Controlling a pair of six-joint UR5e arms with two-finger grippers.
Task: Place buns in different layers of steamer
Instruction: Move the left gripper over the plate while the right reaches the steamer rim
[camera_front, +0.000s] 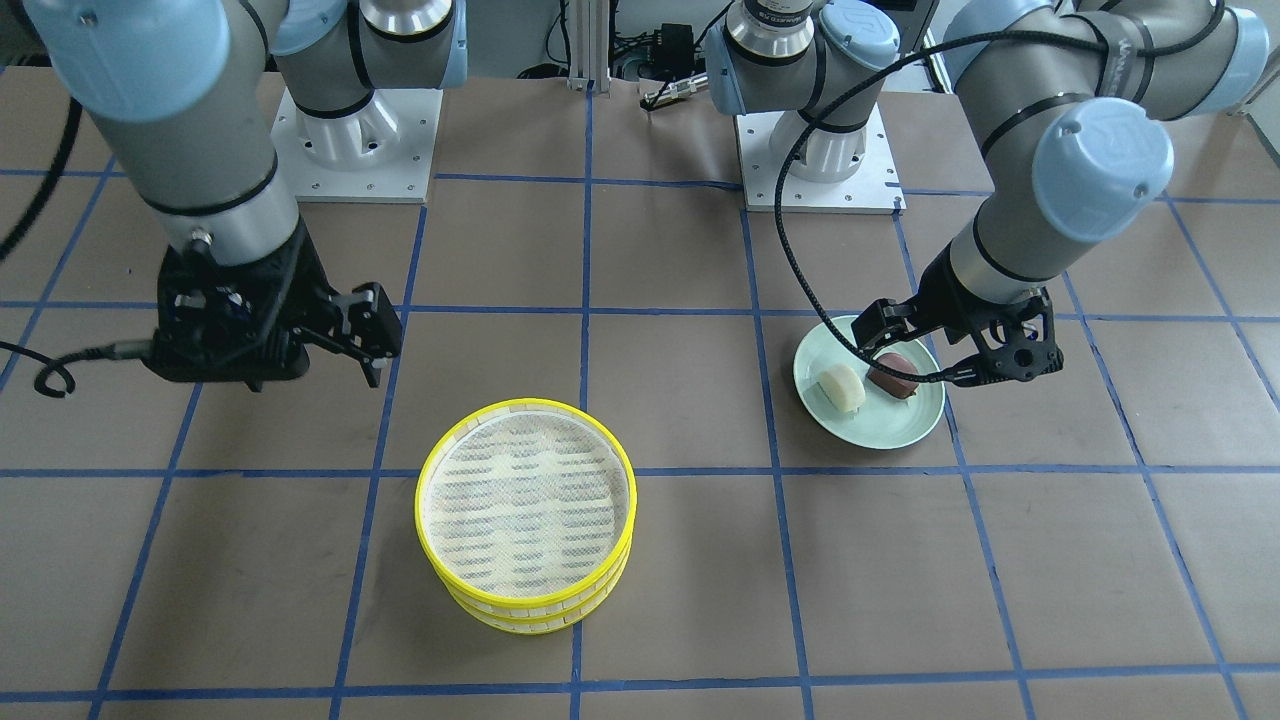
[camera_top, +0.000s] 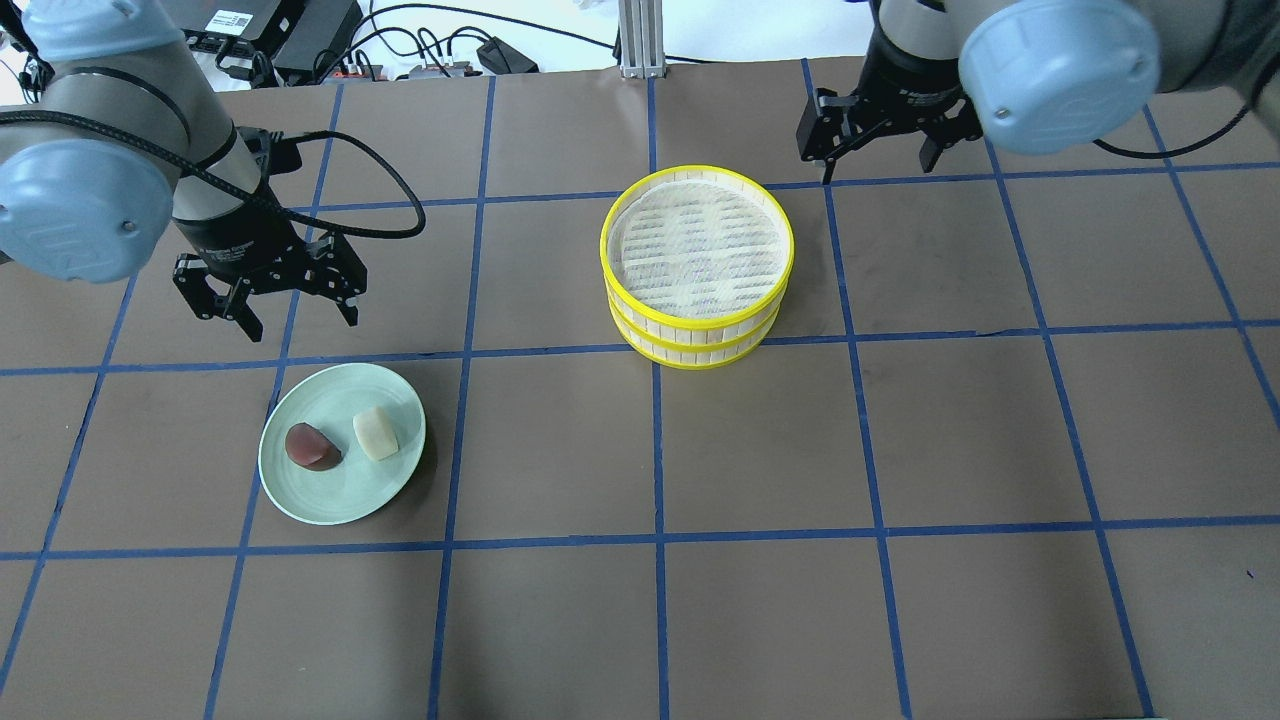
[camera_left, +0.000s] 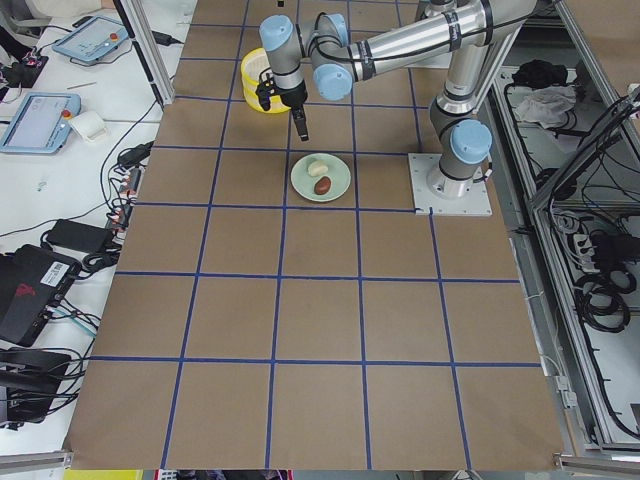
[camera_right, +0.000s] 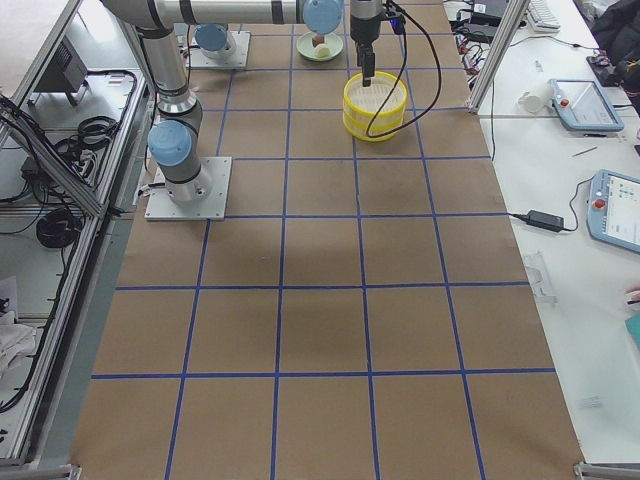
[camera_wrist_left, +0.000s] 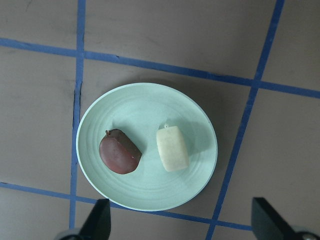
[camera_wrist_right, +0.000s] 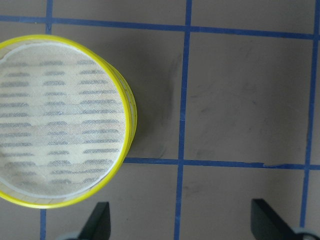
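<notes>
The brown bun (camera_wrist_left: 120, 151) and white bun (camera_wrist_left: 172, 149) sit apart on the green plate (camera_wrist_left: 150, 100). In the left wrist view the white one's long axis runs 12 to 6. Overhead, my left gripper (camera_top: 302, 326), fingers spread, hangs at the plate's 11 o'clock. It is far nearer than the right gripper (camera_top: 878, 165), also spread, at 2 o'clock of the stacked steamer layers (camera_top: 690, 345). From the front, a cable (camera_front: 880, 365) crosses the brown bun.
</notes>
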